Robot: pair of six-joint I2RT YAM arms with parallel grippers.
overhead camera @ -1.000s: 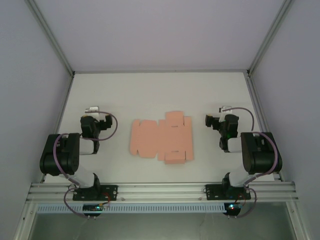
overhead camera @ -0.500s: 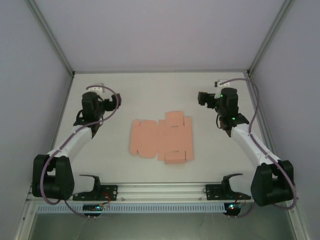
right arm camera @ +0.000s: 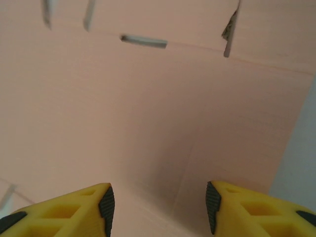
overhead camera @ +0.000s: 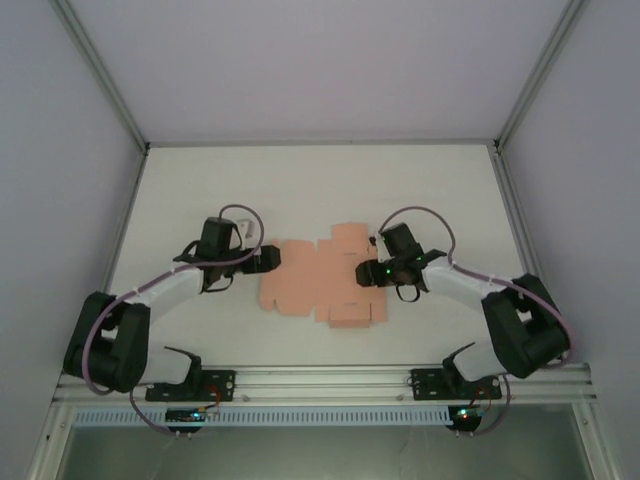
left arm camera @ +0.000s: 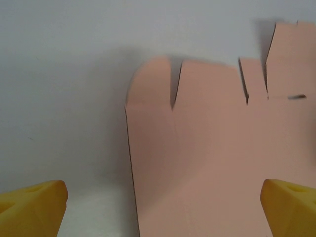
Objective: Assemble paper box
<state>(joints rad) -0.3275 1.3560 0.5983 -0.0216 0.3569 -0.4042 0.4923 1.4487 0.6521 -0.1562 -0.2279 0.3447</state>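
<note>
The paper box (overhead camera: 320, 280) is a flat salmon-pink die-cut sheet lying mid-table, flaps spread out. My left gripper (overhead camera: 272, 259) hangs at its left edge. In the left wrist view the sheet (left arm camera: 212, 153) lies below, its straight edge running between the two yellow fingertips (left arm camera: 34, 207), which stand wide apart: open. My right gripper (overhead camera: 366, 272) is over the sheet's right part. The right wrist view has the pink card (right arm camera: 148, 108) with slots and creases close underneath, and the yellow fingers (right arm camera: 232, 205) with black pads are apart with nothing between them.
The white table (overhead camera: 320, 190) is walled by pale panels with metal posts (overhead camera: 100, 75) at the back corners. An aluminium rail (overhead camera: 320, 380) with both arm bases runs along the near edge. Bare table lies behind and to both sides of the sheet.
Both arms have swung inward and down from the table's outer sides to the sheet, left gripper to its left edge, right gripper over its right part. The sheet has not moved.
</note>
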